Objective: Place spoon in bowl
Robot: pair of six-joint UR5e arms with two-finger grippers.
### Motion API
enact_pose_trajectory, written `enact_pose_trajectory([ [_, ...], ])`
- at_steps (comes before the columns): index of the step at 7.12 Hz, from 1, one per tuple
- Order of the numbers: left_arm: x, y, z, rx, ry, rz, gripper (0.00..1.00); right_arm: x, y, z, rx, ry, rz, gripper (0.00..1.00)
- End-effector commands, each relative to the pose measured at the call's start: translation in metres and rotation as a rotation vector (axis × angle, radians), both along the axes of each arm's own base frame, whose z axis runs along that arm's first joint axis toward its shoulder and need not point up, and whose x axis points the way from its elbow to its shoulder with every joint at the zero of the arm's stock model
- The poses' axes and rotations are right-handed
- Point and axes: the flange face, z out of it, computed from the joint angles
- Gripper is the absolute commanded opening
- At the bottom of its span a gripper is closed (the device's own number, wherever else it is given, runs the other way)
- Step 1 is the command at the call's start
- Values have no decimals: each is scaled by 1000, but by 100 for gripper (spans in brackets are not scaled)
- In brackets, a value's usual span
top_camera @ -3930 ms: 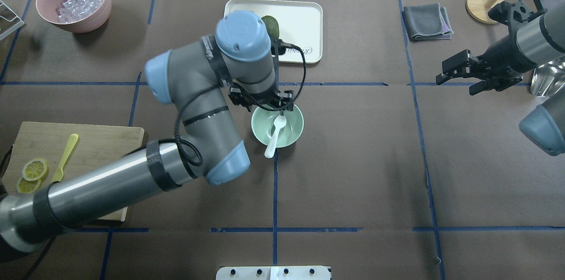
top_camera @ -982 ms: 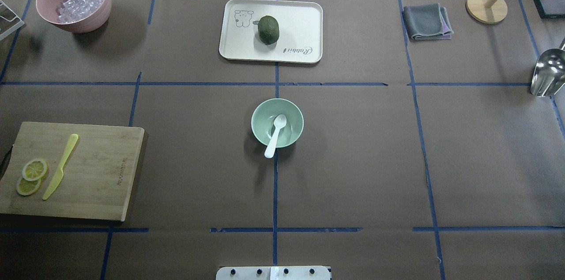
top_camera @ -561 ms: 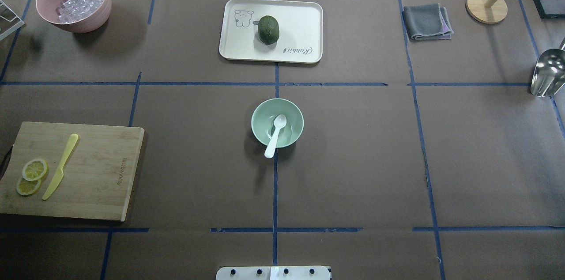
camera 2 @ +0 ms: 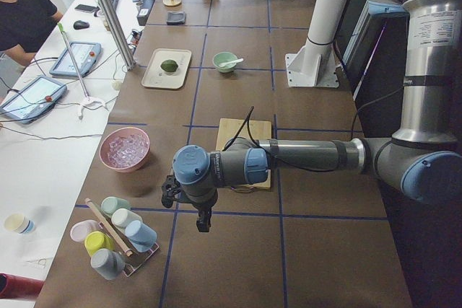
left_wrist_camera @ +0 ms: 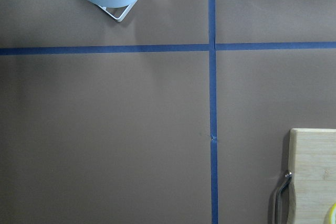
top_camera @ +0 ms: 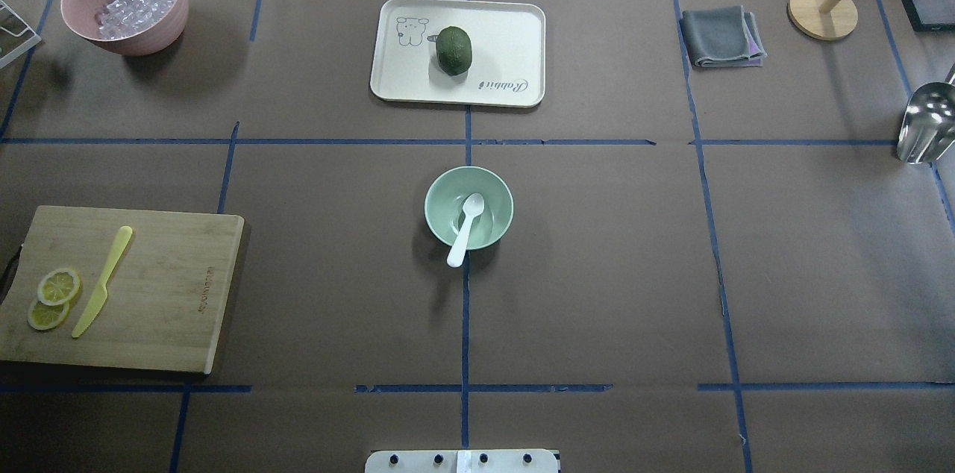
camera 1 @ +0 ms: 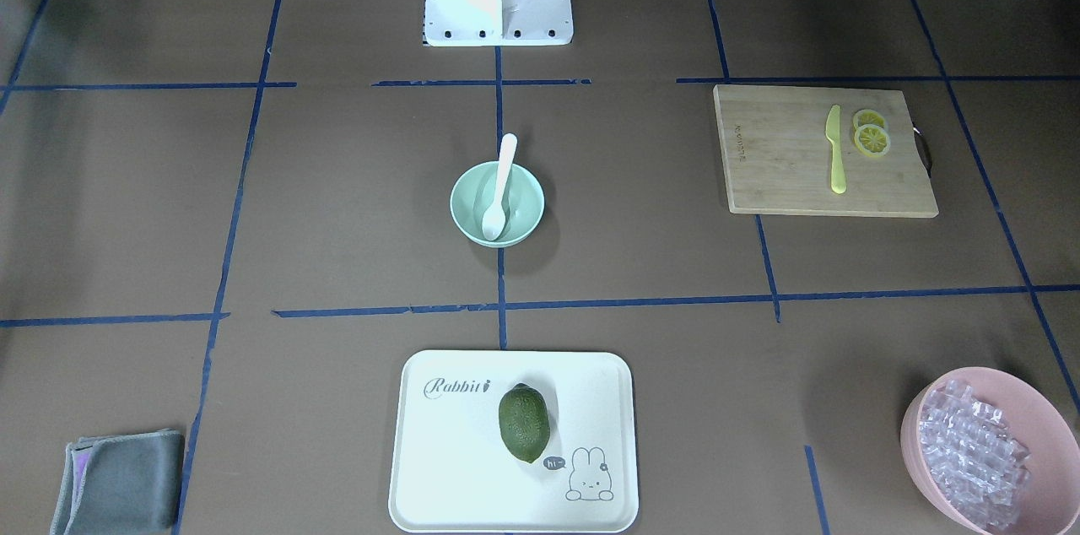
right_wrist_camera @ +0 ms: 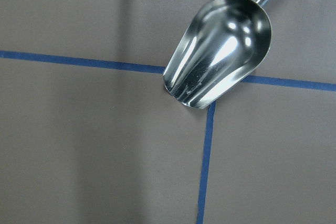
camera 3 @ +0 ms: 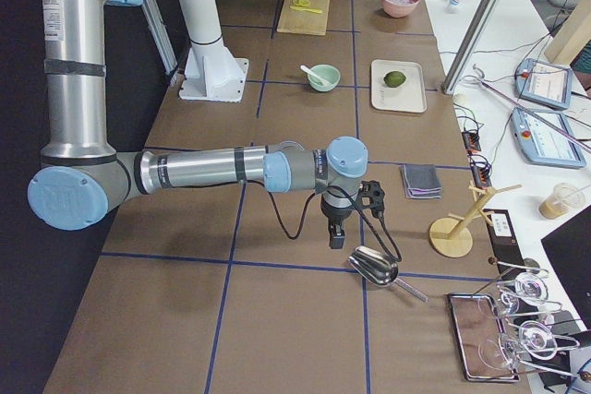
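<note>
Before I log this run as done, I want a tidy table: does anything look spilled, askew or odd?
Nothing stands out. The spoon rests with its scoop inside the bowl and its handle leaning out over the rim on the robot's side; nothing looks spilled, tipped or damaged.

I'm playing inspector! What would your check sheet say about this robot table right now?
Surface: brown table with blue tape lines.
Job's things: spoon has its scoop inside the bowl; its handle leans over the rim toward the robot.
Clutter: green fruit on tray; yellow knife and lemon slices on cutting board; pink bowl of clear chunks; grey cloth; metal scoop; wooden stand.
Grippers: left gripper and right gripper hang over the table's ends, far from the bowl; open or shut cannot be told.
Cables: black cable loops at the right wrist.
Surroundings: person at a side desk with tablets.
</note>
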Motion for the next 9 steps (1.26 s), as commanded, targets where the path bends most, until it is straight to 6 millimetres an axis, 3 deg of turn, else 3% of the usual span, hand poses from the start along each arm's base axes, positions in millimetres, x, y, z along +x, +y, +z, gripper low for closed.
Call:
enact_pose_trajectory([
  [1,6,6,3,6,2,23,100,-3,-2,4,-10,5,2,100],
  [2,16,3,0,12,2,46,100,-4,-4,2,-5,3,1,100],
  [5,17,3,-14,32,1,48,100,-7,-4,-1,-14,-42,-1,100],
  [9,19,10,-7,20,2,51,100,-7,1,2,-22,-53,-2,100],
])
